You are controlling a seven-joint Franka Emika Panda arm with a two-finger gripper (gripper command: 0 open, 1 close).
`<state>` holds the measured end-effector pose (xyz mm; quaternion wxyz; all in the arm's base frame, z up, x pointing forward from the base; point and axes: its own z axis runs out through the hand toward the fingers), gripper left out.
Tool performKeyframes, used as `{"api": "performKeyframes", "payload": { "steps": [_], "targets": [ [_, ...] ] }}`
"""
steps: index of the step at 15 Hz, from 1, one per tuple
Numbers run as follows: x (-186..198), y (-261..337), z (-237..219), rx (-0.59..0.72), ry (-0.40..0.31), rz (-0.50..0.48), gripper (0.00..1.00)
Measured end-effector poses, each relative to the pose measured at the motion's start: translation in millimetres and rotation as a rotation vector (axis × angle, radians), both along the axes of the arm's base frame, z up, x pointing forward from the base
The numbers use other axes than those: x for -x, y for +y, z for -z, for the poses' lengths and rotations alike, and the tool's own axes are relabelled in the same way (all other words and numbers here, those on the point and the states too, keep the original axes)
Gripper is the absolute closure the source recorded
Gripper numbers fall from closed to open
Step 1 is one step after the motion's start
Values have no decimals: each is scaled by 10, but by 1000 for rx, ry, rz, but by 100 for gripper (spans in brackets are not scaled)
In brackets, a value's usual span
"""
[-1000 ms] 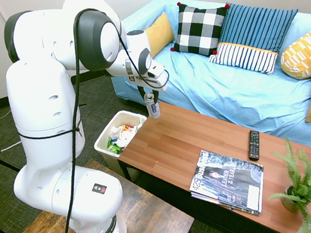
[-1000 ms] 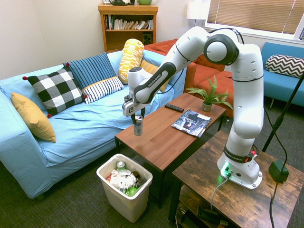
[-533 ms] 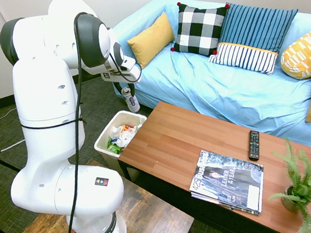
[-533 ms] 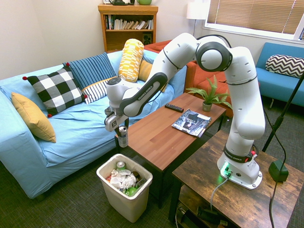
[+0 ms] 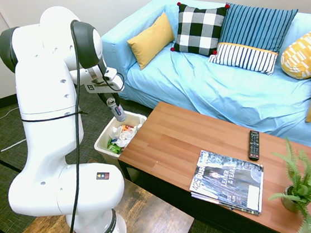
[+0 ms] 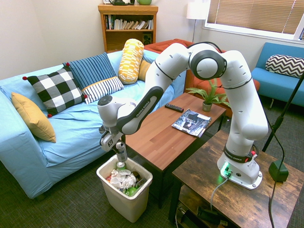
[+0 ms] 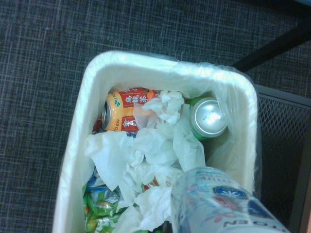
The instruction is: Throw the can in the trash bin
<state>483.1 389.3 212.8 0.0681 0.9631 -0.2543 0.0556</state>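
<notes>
- Can [image 5: 116, 110] for the trash: slim, silvery, tilted, and clamped in the pincer [image 6: 115, 150] above the trash bin [image 6: 127, 185].
- From across the room it hangs over the bin's sofa-side part, its lower end close to the rim; whether metal and plastic touch, I cannot tell.
- The pincer is closed on the can near its upper end, leaving the rest poking down towards the bin.
- Inside the bin, crumpled white paper [image 7: 154, 142] fills the middle, with an orange-and-red can [image 7: 127, 110] lying to one side and a green can with a silver end [image 7: 209, 118] standing near a corner.
- My chief worry is the rim: let go too near it, the tilted can might strike the edge and tumble outside the bin, onto the floor.
- Lowering too far at that slant could press the can against the bin's wall and shove or tip the whole bin.
- The bin looks well filled, so a can dropped fast could bounce off the other cans; the paper should soften a landing nearer the middle.
- The wooden tabletop [image 6: 159, 137] stands beside the bin, and a wide swing that way might knock the arm or can against its edge.
</notes>
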Motion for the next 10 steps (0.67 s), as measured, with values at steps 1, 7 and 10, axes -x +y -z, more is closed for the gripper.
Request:
{"api": "performKeyframes", "payload": {
  "steps": [1,7,10],
  "targets": [
    [10,3,27,3,3,-2,0],
    [10,-12,57,14,6,-2,0],
    [0,-20,-119,46,-45,30,0]
  ]
}}
